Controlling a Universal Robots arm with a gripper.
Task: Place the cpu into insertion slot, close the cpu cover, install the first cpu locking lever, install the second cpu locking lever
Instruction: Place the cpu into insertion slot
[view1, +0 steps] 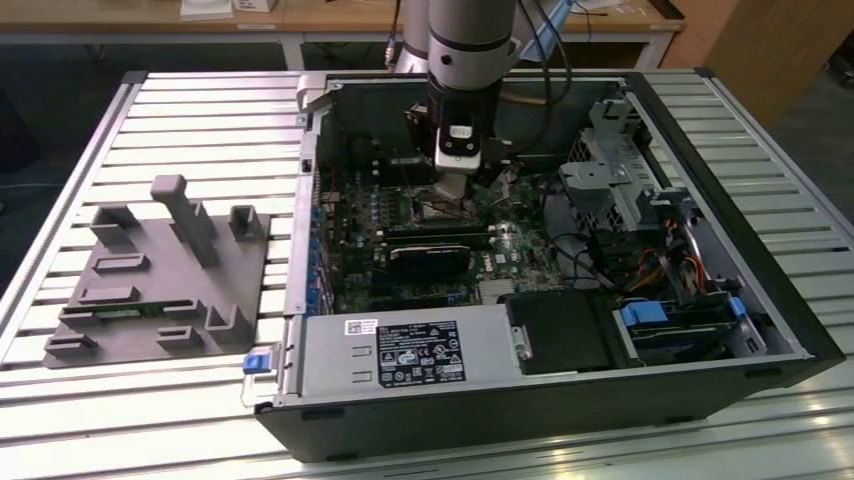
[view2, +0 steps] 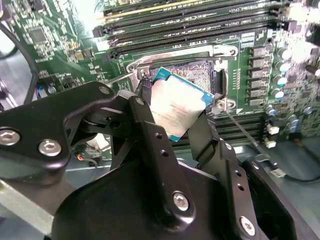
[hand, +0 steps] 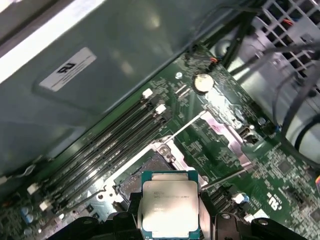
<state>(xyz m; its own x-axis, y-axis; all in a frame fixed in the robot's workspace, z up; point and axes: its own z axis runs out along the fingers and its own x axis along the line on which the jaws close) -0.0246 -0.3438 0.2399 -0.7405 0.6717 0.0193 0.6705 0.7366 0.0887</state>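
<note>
Tally: one open tower, one arm at work in it.

One robot arm (view1: 467, 40), one gripper (view2: 172, 125) with two black fingers (view2: 145, 117), one cpu (view2: 177, 102). One computer case (view1: 561, 415) on one slatted table (view1: 200, 110); one grey fixture block (view1: 160, 280) beside it. One motherboard (hand: 225, 155), one insertion slot (hand: 145, 167), two thin locking levers (hand: 186, 125), one coin battery (hand: 202, 83). Four memory slots (hand: 115, 135) counted on one side of the socket; more beyond it, number unclear. One power supply (view1: 400, 355).

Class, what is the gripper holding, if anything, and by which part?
The cpu, pinched by two opposite edges between the gripper's fingers, near the insertion slot.
</note>
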